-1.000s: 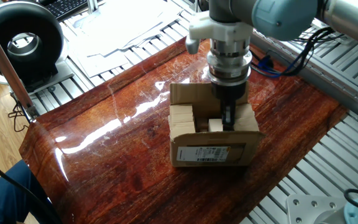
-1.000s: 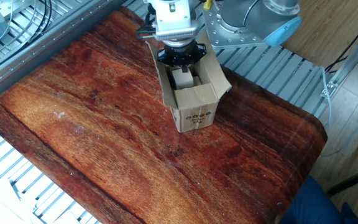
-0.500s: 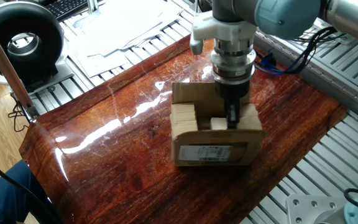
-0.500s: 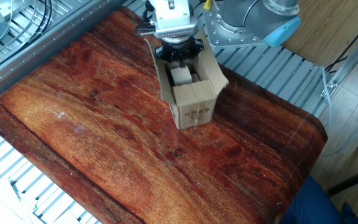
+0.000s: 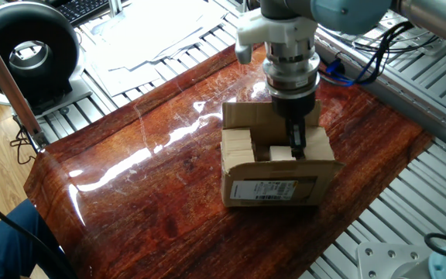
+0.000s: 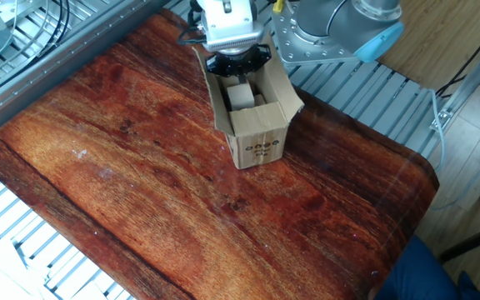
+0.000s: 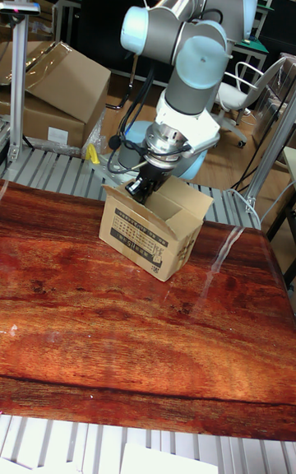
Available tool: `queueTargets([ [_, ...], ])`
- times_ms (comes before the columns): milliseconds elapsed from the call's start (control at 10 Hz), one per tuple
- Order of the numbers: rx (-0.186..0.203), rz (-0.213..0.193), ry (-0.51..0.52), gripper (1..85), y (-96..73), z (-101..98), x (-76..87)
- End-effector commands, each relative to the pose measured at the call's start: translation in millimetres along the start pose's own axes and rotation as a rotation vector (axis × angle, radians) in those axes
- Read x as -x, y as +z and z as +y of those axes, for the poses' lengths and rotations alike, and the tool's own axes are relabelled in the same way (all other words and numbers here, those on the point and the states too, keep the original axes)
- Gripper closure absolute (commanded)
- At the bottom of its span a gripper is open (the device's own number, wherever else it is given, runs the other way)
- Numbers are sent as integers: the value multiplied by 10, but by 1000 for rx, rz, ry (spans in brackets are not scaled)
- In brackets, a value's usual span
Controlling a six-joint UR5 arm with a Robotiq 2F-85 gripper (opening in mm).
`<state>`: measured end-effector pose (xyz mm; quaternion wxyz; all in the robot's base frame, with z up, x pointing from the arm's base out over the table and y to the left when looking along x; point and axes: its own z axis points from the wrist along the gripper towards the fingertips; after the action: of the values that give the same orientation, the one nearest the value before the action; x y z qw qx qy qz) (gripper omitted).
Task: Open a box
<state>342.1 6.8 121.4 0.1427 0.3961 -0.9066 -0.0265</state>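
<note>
The brown cardboard box (image 5: 279, 184) stands mid-table with its top flaps raised and a white barcode label (image 5: 273, 190) on the near long side. Pale wooden blocks (image 5: 237, 146) show inside it. My gripper (image 5: 295, 138) reaches down into the open top near the right end, in front of the far flap. Its dark fingers look pressed together, and the tips are hidden inside the box. In the other fixed view the gripper (image 6: 235, 72) hangs over the far end of the box (image 6: 258, 133), above a block (image 6: 240, 97). The tall view has the gripper (image 7: 140, 187) at the box's (image 7: 148, 235) back left rim.
A glossy red-brown wooden board (image 5: 153, 194) covers the table, with slatted metal edges (image 5: 393, 209) around it. A black round device (image 5: 28, 53) and papers (image 5: 153, 35) lie at the far left. Larger cardboard cartons (image 7: 57, 87) stand behind the table.
The gripper and the box have shifted together a little to the right in one fixed view, and the box has turned slightly. The fingers stay inside the box.
</note>
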Motion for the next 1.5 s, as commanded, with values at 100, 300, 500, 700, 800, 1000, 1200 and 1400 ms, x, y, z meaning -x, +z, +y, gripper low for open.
queueTargets([
  [100, 24, 48, -9, 847, -194, 22, -38],
  [300, 33, 68, -24, 847, -269, -9, -110],
  [500, 45, 74, -35, 847, -308, -20, -169],
  [700, 57, 76, -57, 847, -348, -28, -237],
  [800, 67, 78, -68, 847, -372, -27, -282],
  [1000, 76, 81, -90, 847, -411, -40, -370],
  [1200, 81, 72, -116, 847, -442, -57, -430],
  [1400, 86, 70, -146, 847, -509, -92, -567],
])
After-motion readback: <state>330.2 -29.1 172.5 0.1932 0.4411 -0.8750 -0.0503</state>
